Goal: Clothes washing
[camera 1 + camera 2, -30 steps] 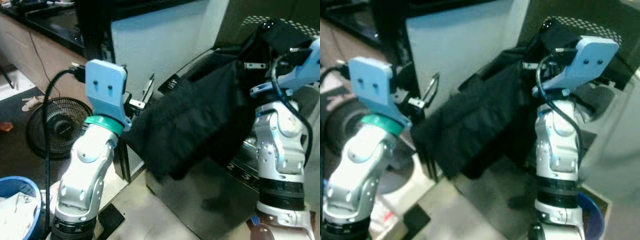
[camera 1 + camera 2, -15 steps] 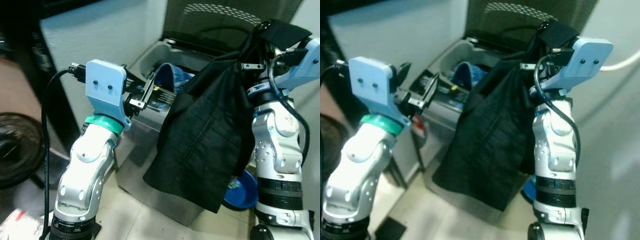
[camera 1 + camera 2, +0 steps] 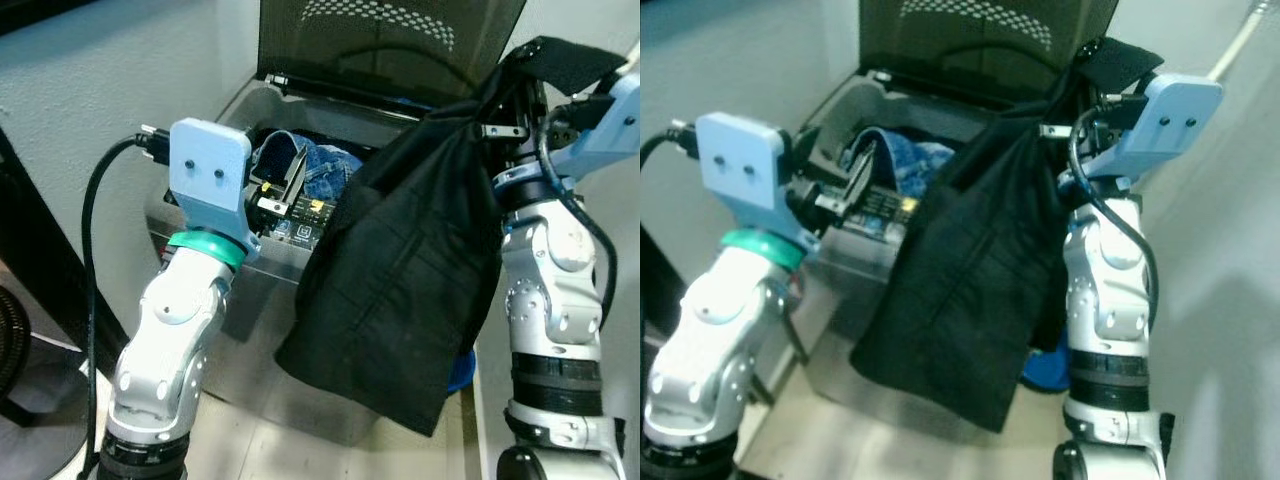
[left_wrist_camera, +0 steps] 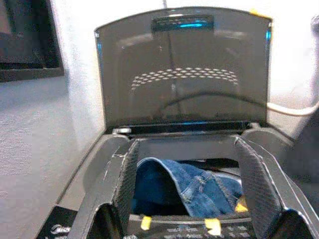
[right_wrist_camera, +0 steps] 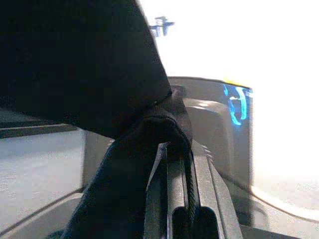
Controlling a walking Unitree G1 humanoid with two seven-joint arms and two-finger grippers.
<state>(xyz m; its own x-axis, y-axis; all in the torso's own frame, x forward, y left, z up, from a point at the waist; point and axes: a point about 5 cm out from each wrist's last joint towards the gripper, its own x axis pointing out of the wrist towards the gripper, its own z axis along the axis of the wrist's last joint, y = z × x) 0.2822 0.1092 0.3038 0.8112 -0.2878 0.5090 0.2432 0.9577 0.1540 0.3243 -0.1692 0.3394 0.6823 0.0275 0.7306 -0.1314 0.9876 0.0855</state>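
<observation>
Garment (image 3: pixel 400 290) hangs from right gripper (image 3: pixel 1080 95), fingers pinched on it; left gripper (image 3: pixel 285 185) fingers spread. Carry over drum (image 4: pixel 189 186), then release

The head views are dim and soft, with a cool cast — the right eye view is the more blurred, and its wall (image 3: pixel 1230 250) smears into pale streaks. The black garment (image 3: pixel 400 270) reads nearly featureless, its folds lost in shadow. The left wrist view is unevenly lit but fairly sharp on the washer lid (image 4: pixel 182 69). In the right wrist view the background burns out white — cloth close up is dark and unfocused.
</observation>
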